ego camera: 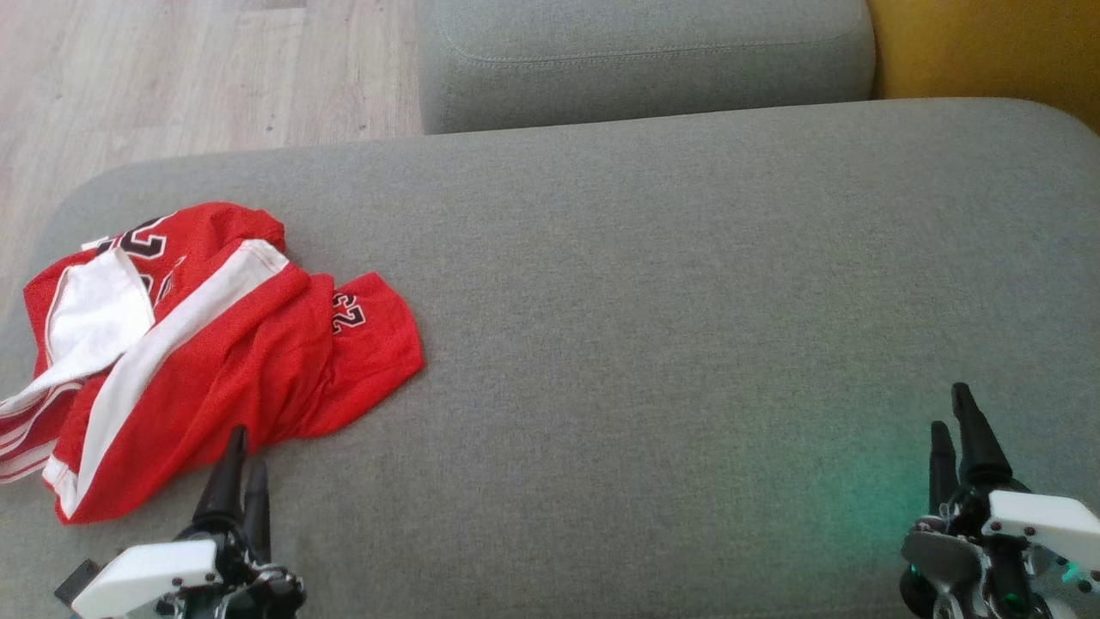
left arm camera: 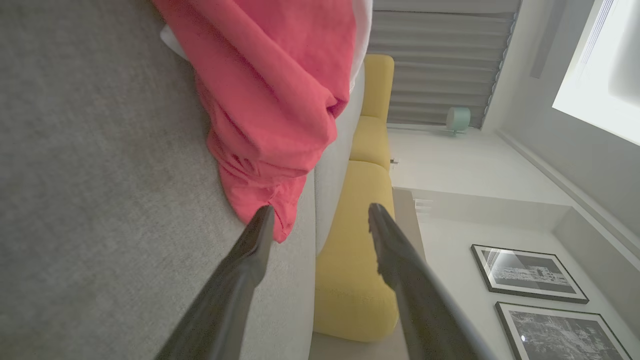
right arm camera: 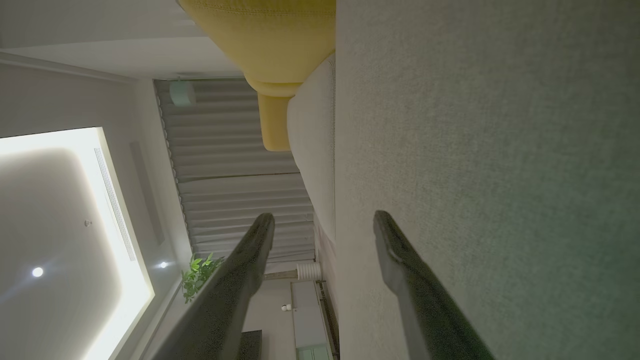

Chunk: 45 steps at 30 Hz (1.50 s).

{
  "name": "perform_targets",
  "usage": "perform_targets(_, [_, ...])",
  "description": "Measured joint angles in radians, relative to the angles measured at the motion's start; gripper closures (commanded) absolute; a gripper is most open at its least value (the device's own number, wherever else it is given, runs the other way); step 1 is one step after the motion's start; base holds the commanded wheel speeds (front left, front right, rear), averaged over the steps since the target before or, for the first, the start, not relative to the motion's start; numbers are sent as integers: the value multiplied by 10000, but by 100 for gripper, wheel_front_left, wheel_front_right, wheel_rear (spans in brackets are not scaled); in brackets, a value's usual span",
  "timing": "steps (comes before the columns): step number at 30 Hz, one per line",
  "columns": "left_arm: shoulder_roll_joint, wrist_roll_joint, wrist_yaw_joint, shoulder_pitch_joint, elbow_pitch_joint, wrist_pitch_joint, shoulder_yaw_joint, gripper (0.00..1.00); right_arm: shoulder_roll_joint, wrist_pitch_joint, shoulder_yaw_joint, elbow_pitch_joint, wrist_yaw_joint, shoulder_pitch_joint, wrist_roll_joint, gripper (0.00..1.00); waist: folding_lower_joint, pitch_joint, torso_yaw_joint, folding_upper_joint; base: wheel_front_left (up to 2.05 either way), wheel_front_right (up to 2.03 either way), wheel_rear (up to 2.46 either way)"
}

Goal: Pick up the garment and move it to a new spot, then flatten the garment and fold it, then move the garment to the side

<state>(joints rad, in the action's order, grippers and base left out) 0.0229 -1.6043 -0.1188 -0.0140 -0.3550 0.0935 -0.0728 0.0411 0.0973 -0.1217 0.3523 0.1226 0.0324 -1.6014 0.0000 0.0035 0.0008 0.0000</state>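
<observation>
Sports garment (ego camera: 232,361) showing as thin red cloth, matt, with white fabric trim. Sofa seat (ego camera: 687,301) presenting as grey woven upholstery, matt, slightly coarse. Floor (ego camera: 172,77) reading as pale wood-grain planks, smooth. Left gripper (ego camera: 245,451) fingers (left arm camera: 240,280) appearing dark, matt; housing looking like white, smooth plastic.

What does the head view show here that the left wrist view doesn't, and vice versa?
Head view: the number 23 on the red garment, the open right gripper over bare grey cushion, wood floor. Left wrist view: framed pictures and a pleated curtain. Both: the crumpled garment on the cushion, with the open left gripper at its near edge.
</observation>
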Motion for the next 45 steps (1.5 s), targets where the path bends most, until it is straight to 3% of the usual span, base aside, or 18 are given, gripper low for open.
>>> perform_targets(18, [4, 562, -2, 87, 385, -527, 134, 0, 4, -401, 629, -548, 0, 32, 17, 0, 0, -26, 17, 0, 0, 0, 0])
perform_targets(25, [6, 1216, 0, 209, 667, -723, 251, 0, 75, -683, 1168, -729, 0, 167, 589, 0, 0, -33, 29, 0, 0, 0, 0])
perform_targets(32, [10, 2357, 146, 209, 972, -920, 290, 0, 351, -930, 1662, -963, 0, 238, 1246, 0, 0, -25, 42, 0, 0, 0, 0])
perform_targets(45, [23, 5409, 679, 207, 1413, -1310, 723, 0, 629, -1269, 2399, -970, 0, 416, 3768, 0, 0, -47, 39, 0, 0, 0, 0])
